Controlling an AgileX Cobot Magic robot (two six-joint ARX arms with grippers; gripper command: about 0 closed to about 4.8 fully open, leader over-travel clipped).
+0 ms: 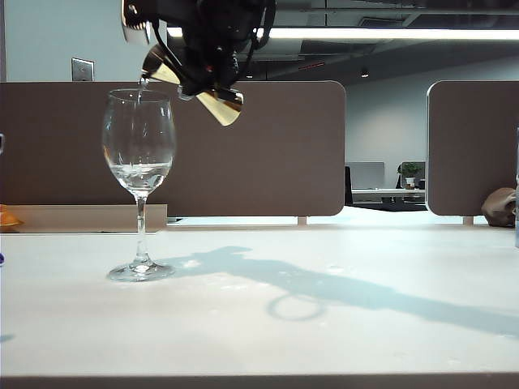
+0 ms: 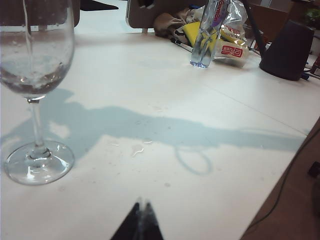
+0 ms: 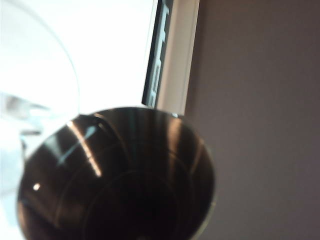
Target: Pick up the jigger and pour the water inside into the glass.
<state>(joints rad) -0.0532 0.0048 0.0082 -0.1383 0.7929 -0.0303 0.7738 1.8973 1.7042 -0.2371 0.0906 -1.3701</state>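
A white table (image 1: 340, 324) fills the foreground, with a few small wet spots (image 2: 136, 148) on its surface. Behind it stand two brown partition panels (image 1: 276, 146), a gap between them showing an office with a monitor (image 1: 366, 174) and a small potted plant (image 1: 410, 170). A grey wall plate (image 1: 82, 69) sits high on the back wall, and a long ceiling light (image 1: 389, 33) glows overhead. At the table's far side stand a clear plastic bottle (image 2: 207, 35), a yellow and red packet (image 2: 227, 47) just beside it, crumpled cloth (image 2: 167, 22), and a dark cone-shaped object (image 2: 287, 50).
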